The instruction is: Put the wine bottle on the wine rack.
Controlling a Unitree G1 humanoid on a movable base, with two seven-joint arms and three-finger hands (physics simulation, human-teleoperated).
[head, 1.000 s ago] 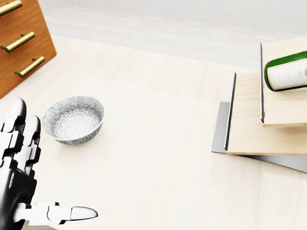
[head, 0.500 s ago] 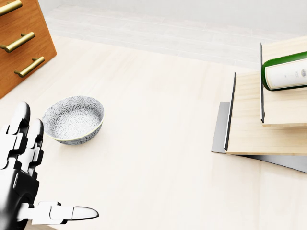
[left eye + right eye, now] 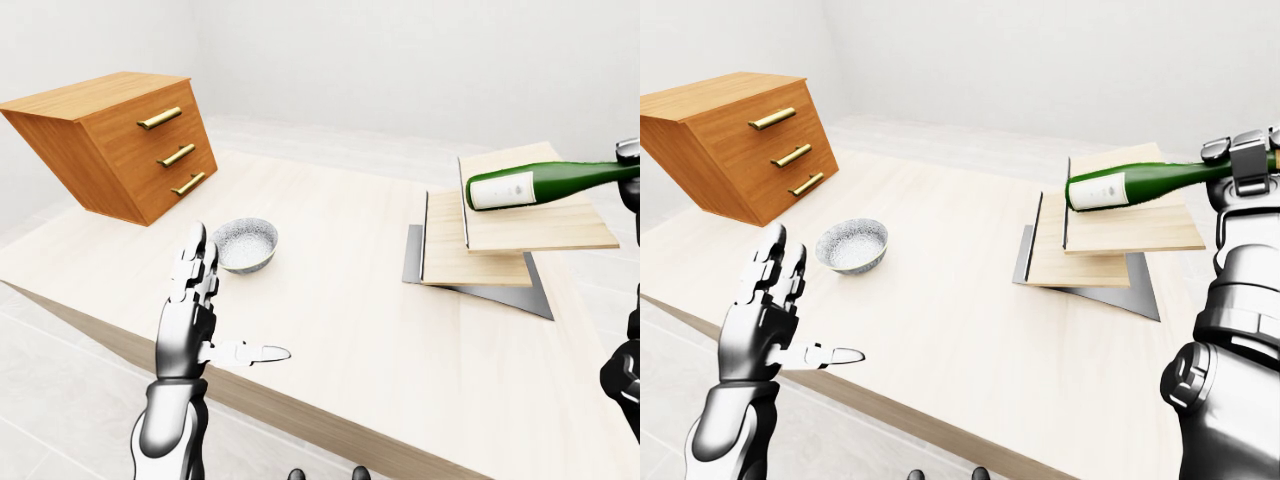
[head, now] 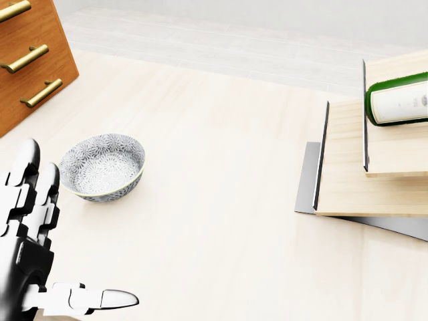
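Wine bottle [image 3: 1140, 184] green, pale label, lying near horizontal in the air, gripped at the neck end by the right hand [image 3: 1246, 165]; fingers closed round the neck, though only their upper parts show in the right-eye view. Bottle's base end points away from that hand, toward the view's left, and hangs above the upper shelf of the wine rack [image 3: 1110, 230], a stepped stand of two pale wood boards on a grey metal base. Whether glass touches wood cannot be told; a thin gap seems likely. Step in hand, by my reading: the carry is over and the placing is under way, bottle lined up over the top board but not yet released. Next move calls for lowering the hand until the bottle's body rests along the board, keeping it level so it will not roll off toward the lower step, then loosening the fingers and drawing clear. Left hand [image 3: 190, 310] idle, well apart from the bottle, fingers spread upright, thumb out sideways, holding nothing; patterned bowl [image 3: 245, 243] just beyond its fingertips, wooden drawer chest [image 3: 120, 145] farther off.
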